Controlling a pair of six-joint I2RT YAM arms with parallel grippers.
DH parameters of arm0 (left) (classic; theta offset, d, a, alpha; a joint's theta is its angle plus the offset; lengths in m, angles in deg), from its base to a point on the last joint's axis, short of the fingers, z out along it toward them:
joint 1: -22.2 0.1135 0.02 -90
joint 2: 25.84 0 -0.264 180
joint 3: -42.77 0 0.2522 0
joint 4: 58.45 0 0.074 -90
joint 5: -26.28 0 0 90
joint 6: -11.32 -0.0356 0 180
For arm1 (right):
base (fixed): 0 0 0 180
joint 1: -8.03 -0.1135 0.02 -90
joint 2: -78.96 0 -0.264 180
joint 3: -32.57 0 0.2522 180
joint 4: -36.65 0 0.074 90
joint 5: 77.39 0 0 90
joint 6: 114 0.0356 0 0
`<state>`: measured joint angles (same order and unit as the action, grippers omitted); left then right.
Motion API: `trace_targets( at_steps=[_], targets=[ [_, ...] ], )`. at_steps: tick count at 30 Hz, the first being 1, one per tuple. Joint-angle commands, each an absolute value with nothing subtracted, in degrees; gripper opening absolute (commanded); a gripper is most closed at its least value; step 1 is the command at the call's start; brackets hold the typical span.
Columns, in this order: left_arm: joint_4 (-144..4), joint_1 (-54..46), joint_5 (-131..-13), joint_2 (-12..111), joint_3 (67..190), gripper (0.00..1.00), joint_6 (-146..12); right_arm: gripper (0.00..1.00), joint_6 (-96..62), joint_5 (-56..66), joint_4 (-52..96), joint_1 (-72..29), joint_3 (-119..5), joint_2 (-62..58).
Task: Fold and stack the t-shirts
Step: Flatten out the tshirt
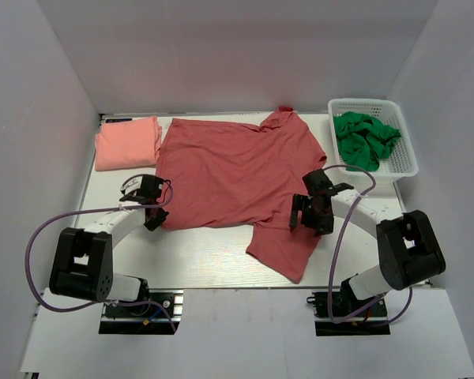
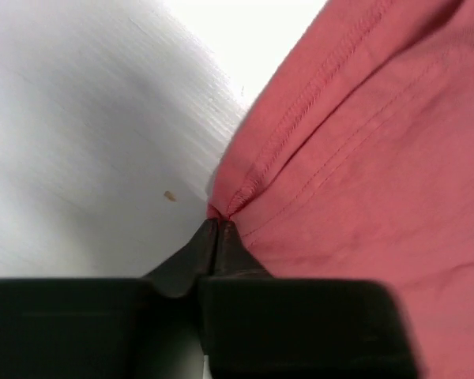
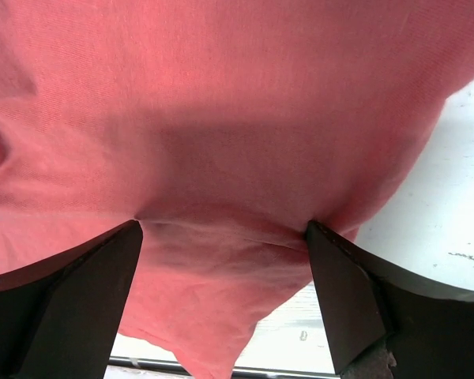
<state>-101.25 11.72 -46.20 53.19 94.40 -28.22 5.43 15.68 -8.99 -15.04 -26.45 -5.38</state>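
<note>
The large brick-red t-shirt point(image 1: 237, 170) lies spread on the white table point(image 1: 205, 257), with one sleeve trailing toward the front edge. The salmon-pink t-shirt point(image 1: 126, 142) lies folded at the back left. My left gripper point(image 1: 158, 222) is shut on the red shirt's near-left hem corner; in the left wrist view the gripper point(image 2: 216, 225) pinches the stitched hem of the shirt point(image 2: 363, 158). My right gripper point(image 1: 310, 223) is open over the shirt's right side by the sleeve. In the right wrist view the gripper point(image 3: 223, 233) has its fingertips point(image 3: 130, 237) on the cloth point(image 3: 221, 95), which spans between them.
A white basket point(image 1: 371, 103) holding a crumpled green cloth point(image 1: 363, 138) stands at the back right. White walls enclose the table on the left, back and right. Bare tabletop point(image 2: 87, 142) shows left of the red shirt and along the front edge.
</note>
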Motion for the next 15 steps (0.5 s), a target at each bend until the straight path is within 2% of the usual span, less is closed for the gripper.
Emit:
trace_targets(
  at_steps=[1, 8, 15],
  targets=[
    [-101.1, 11.8, -47.3, 53.2, 92.0, 0.0, -27.2, 0.9, 4.9, 14.5, -6.9, -13.9, -24.2, -5.8],
    [-106.7, 13.6, -40.6, 53.2, 96.1, 0.0, -23.9, 0.9, 5.7, 13.4, -6.7, -9.7, -19.7, -7.9],
    [-105.1, 16.3, -42.2, 54.5, 95.6, 0.0, -24.4, 0.9, 2.7, 15.6, -8.4, -5.6, -19.5, -5.2]
  ],
)
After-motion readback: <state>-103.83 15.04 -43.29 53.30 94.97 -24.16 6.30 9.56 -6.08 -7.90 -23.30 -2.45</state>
